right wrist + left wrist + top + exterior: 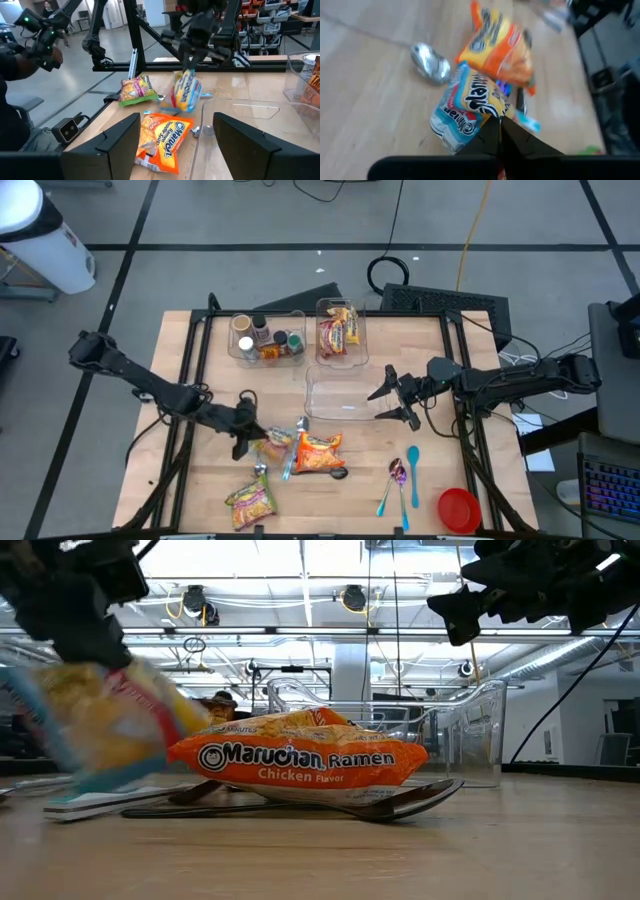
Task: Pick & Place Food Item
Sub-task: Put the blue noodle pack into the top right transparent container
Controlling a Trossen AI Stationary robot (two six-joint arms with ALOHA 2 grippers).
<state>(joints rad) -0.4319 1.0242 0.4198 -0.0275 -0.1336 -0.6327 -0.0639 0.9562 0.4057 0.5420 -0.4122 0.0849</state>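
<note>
My left gripper (252,436) is shut on a yellow-and-blue ramen packet (272,443) near the table's front left. The packet shows blurred in the low view (100,730) and under the fingers in the right wrist view (186,91). Just right of it an orange Maruchan chicken ramen packet (318,452) lies on spoons (400,802). A green-and-yellow packet (252,498) lies flat by the near edge. An empty clear bin (345,392) stands at mid-table. My right gripper (377,406) hangs open above the bin's right end, touching nothing. My left gripper pinches the yellow-and-blue packet by its top edge (492,116) between its two fingers (191,62). The fingers come slanting down from the table's left. The packet hangs below them, tilted, its lower end (181,107) about clear of the table.
At the back stand a clear bin of small bottles (265,340) and one of snack packets (340,330). Loose spoons (400,480) and a red bowl (458,508) lie front right. A silver spoon (430,62) lies near the held packet. A person (20,55) sits beyond the table's near edge.
</note>
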